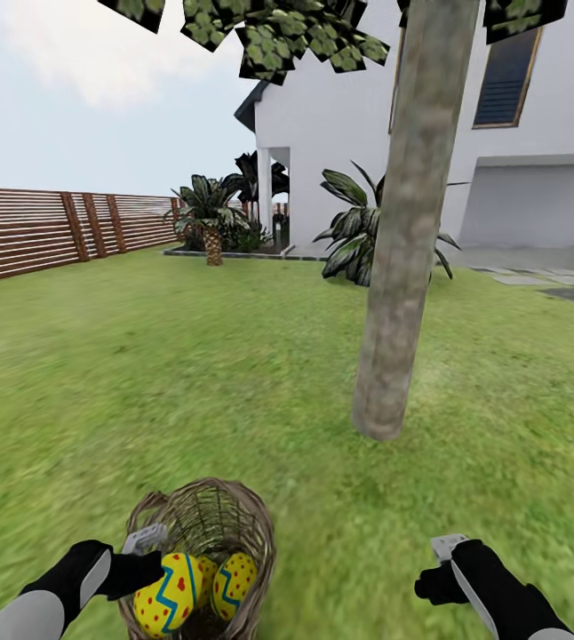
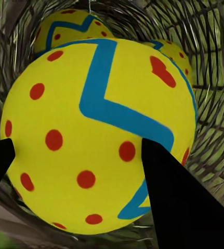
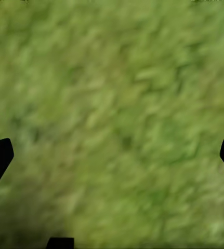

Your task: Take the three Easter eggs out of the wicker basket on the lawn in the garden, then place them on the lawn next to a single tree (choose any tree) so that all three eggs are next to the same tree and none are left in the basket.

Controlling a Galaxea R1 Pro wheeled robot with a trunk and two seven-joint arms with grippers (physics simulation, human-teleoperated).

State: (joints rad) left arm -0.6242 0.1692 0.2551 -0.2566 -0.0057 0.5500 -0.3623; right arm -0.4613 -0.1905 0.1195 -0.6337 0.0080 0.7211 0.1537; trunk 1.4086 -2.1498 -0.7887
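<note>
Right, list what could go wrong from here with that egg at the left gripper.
1. The left gripper has its black fingertips on the big round yellow egg with blue zigzag and red dots; a smooth curved shell may slip out.
2. Lifting could tip the brown open-weave wicker basket, spilling the other eggs.
3. The grey-brown tree trunk stands toward the right, so a long carry risks a drop.

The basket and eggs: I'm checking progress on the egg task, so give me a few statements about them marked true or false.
1. All three eggs lie within the basket. True.
2. The left gripper has its fingers around the egg nearest it. True.
3. The right gripper holds an egg. False: it is open over bare grass.
4. The basket stands on a paved path. False: it stands on grass.
5. A tree trunk rises beyond the basket. True.
</note>
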